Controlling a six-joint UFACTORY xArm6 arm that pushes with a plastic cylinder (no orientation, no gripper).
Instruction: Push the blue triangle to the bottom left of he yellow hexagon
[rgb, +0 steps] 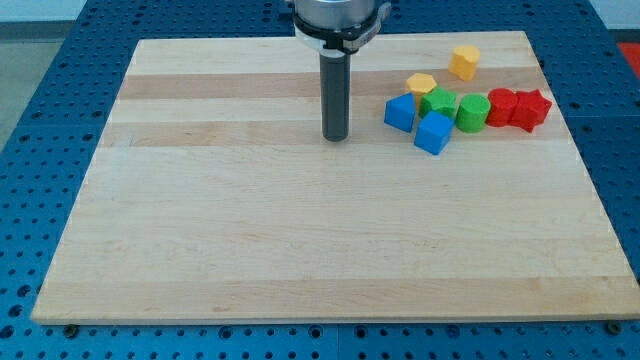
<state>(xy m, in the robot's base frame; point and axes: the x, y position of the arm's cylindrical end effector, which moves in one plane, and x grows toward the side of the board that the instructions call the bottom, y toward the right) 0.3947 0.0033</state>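
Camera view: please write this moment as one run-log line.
my tip: left of blue triangle, apart | yellow hexagon: above-right of triangle | push: not started

Pale smooth wooden board (250, 230), matt dark rod (335, 100)

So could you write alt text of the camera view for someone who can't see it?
A dark rod's tip rests on a pale wooden board, left of a cluster of small blocks: two blue, two green, two red, a yellow hexagon, and another yellow block apart above.
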